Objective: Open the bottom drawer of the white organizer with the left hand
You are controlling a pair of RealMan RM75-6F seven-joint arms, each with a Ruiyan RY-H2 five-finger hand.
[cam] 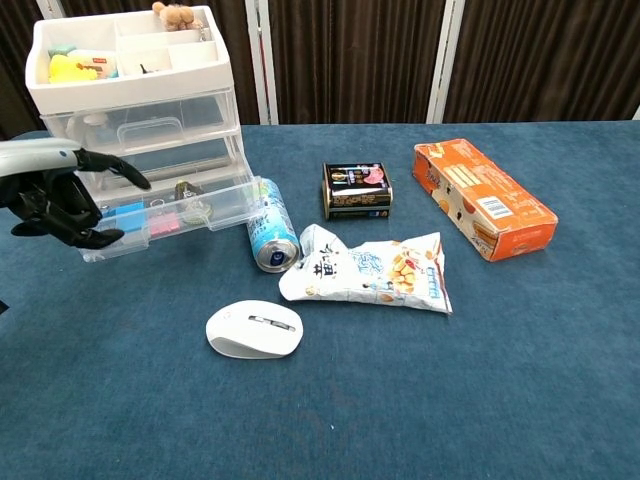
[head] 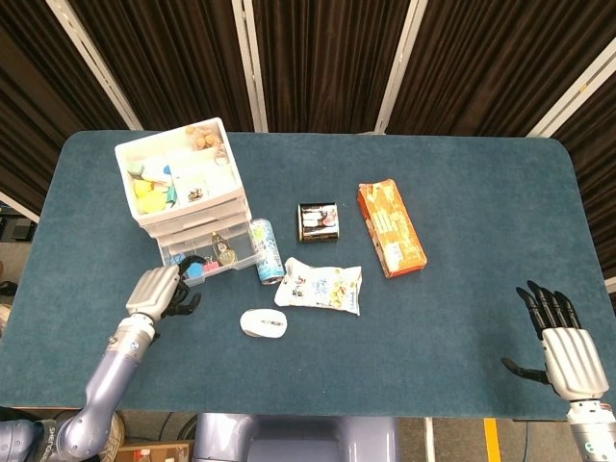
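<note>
The white organizer [head: 178,183] [cam: 140,110] stands at the table's far left, its top tray full of small items. Its clear bottom drawer [head: 214,258] [cam: 180,210] is pulled well out toward me and shows pink and blue bits and keys inside. My left hand [head: 159,291] [cam: 50,195] is at the drawer's front left corner. It grips the front wall, one finger reaching over the rim and the thumb under the front. My right hand [head: 570,354] rests open at the near right edge, far from everything.
A lying drink can [head: 266,250] [cam: 268,225] touches the drawer's right end. In front of the can lie a white mouse [head: 263,323] [cam: 254,329] and a snack bag [head: 320,286] [cam: 368,270]. A dark tin [head: 318,220] and an orange box [head: 391,227] sit to the right.
</note>
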